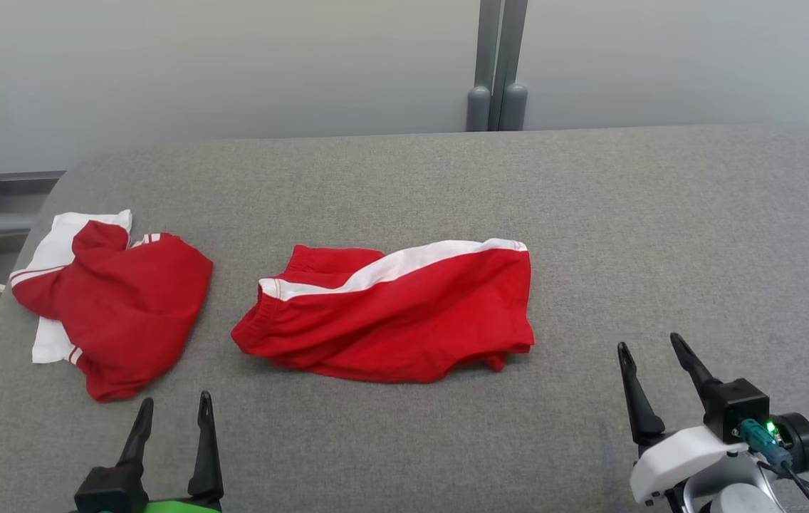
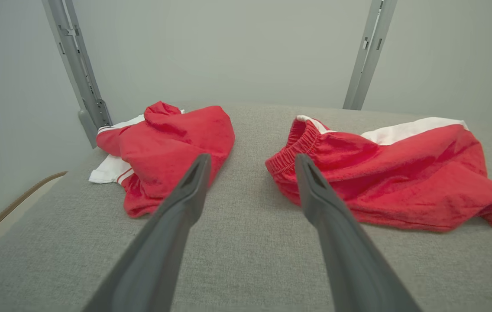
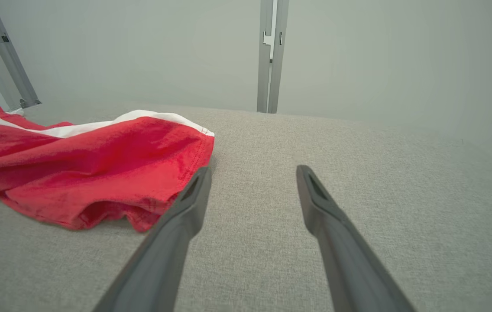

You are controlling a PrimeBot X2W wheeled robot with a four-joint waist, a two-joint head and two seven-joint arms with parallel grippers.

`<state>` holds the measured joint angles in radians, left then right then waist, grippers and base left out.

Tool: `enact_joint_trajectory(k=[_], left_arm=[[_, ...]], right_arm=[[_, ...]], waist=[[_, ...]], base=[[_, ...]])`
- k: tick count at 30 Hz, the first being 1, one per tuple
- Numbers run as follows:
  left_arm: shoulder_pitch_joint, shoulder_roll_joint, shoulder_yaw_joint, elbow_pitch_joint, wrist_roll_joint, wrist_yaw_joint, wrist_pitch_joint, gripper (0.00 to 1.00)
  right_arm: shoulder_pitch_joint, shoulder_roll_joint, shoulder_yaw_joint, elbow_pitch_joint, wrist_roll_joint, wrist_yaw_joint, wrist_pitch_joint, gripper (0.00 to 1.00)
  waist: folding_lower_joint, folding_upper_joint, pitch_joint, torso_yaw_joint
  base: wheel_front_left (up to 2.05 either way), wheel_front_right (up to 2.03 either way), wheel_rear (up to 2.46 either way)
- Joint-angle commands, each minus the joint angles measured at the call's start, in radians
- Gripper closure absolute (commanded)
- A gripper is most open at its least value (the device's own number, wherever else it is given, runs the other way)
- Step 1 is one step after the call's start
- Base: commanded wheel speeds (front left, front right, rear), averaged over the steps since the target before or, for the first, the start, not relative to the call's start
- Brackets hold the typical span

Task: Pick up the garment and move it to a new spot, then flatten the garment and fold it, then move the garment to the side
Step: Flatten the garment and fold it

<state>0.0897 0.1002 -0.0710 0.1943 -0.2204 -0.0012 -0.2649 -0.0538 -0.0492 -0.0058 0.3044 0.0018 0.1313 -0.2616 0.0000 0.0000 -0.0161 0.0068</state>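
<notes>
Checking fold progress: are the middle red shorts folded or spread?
Spread out loosely: the red shorts lie rumpled, waistband to hem showing, no tidy fold.

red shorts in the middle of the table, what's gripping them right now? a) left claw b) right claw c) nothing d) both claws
c: the red shorts lie loose on the grey table, with the left claw and right claw both open and apart from them.

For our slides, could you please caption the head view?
Red shorts with a white stripe on a grey fabric table, crumpled red-and-white garment to their left; left gripper and right gripper open, empty.
</notes>
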Motion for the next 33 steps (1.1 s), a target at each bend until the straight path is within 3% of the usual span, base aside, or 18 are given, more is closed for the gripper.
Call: enact_joint_trajectory(k=[1,9,25,29,33], left_arm=[[0.011,-0.005,0.006,0.005,0.007,-0.005,0.000,0.00],[-0.004,-0.025,0.044,0.053,0.032,-0.051,0.000,0.00],[-0.033,-0.045,0.041,0.085,0.052,-0.089,0.000,0.00],[-0.108,-0.043,0.012,0.109,0.035,-0.102,0.011,0.00],[-0.190,-0.036,-0.013,0.114,0.022,-0.110,0.090,0.00]], right_arm=[[0.005,-0.002,-0.002,0.003,-0.006,-0.001,-0.004,0.00],[0.001,-0.002,0.003,0.031,-0.012,-0.001,-0.004,0.00],[-0.025,-0.002,0.034,0.038,-0.003,-0.001,-0.003,0.00],[-0.082,-0.002,0.077,0.050,0.010,-0.001,0.082,0.00],[-0.159,-0.003,0.115,0.046,-0.002,-0.001,0.207,0.00]], waist=[[0.0000,0.0000,-0.001,-0.001],[0.0000,0.0000,-0.003,-0.007],[0.0000,0.0000,0.003,-0.008],[0.0000,0.0000,0.022,-0.004],[0.0000,0.0000,0.050,-0.001]], base=[[0.00,0.00,0.00],[0.00,0.00,0.00],[0.00,0.00,0.00],[0.00,0.00,0.00],[0.00,0.00,0.00]])
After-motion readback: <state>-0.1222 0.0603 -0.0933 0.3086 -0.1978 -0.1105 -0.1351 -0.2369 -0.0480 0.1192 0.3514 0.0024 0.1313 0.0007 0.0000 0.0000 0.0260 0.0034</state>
